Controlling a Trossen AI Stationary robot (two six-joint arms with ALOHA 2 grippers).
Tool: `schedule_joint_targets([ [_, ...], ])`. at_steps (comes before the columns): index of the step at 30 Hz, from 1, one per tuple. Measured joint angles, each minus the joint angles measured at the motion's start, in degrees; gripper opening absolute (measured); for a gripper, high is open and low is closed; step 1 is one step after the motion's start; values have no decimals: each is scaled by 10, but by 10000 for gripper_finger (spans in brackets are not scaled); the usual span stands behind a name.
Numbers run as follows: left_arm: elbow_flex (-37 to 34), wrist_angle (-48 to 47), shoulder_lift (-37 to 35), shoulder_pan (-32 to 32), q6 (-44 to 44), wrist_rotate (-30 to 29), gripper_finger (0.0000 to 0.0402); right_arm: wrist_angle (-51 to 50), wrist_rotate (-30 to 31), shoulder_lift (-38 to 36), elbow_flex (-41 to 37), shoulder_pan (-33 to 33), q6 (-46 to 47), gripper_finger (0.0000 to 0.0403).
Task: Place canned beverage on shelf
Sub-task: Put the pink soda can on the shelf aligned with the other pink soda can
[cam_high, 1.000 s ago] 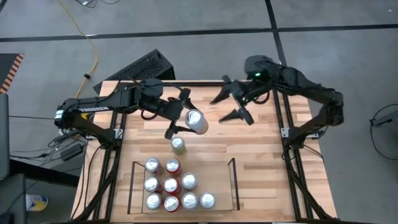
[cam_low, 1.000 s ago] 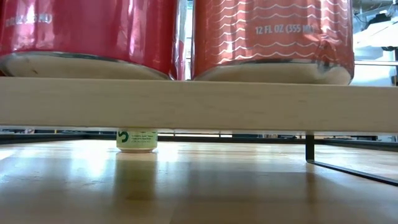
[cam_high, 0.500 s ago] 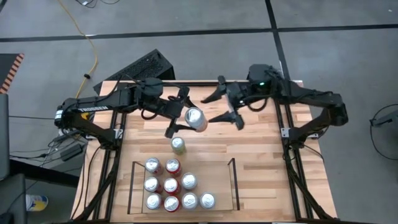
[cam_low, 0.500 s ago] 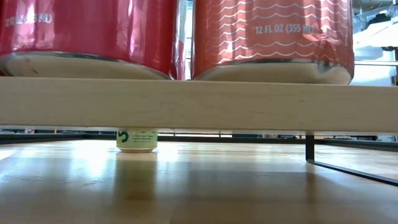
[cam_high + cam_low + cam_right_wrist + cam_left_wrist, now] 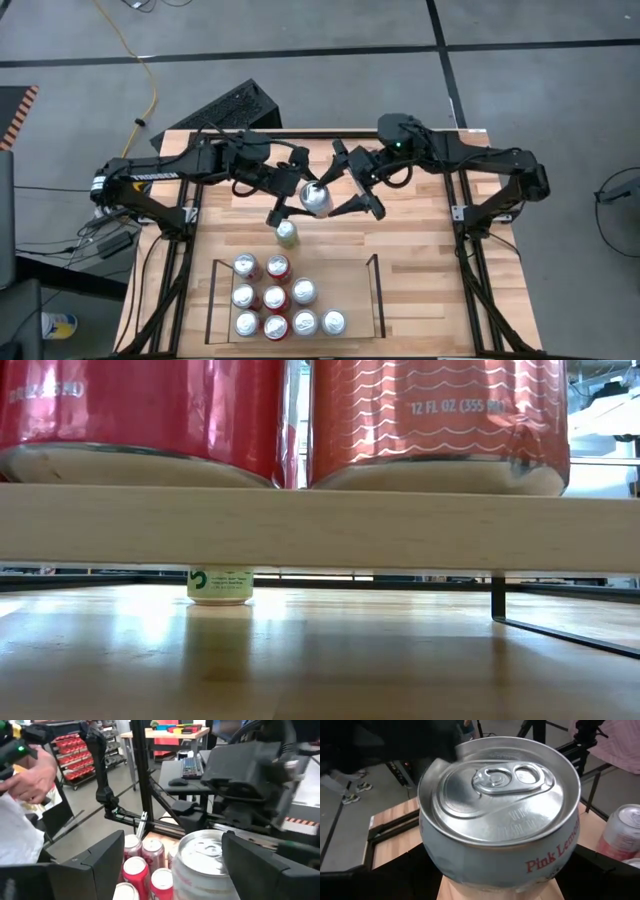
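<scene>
Centrally, above the table's far half: left gripper (image 5: 287, 192) clamped on a silver can (image 5: 316, 198) marked "Pink Lem…" (image 5: 500, 820), held upright and off the wood. Right gripper (image 5: 349, 184) spread wide, one finger on each side of the same can; right wrist view shows a gap between its left finger and the can wall, none visible at the right finger. A green-labelled can (image 5: 287, 233) stands on the table just nearer than the held one. Shelf (image 5: 376, 290) sits at the near edge, black rails on both sides. Nine cans fill its left part in three rows; the right part of the plank floor is bare up to the rail. Table (image 5: 420, 250) open wood right of the shelf.
</scene>
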Motion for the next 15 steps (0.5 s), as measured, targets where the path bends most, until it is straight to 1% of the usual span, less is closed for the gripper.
schedule_joint_targets([
  [5, 0, -4, 0, -1, 2, -3, 291, -4, 2, -29, 6, -5, 13, 327],
  [8, 0, -1, 0, -1, 0, -15, 292, -50, 8, -54, 11, -5, -11, 327],
  [12, 0, 6, 0, -1, 0, -15, 294, -127, 79, -61, 10, -3, -60, 326],
  [15, 0, 6, 0, -1, -1, -15, 294, -138, 93, -54, 9, -2, -62, 326],
])
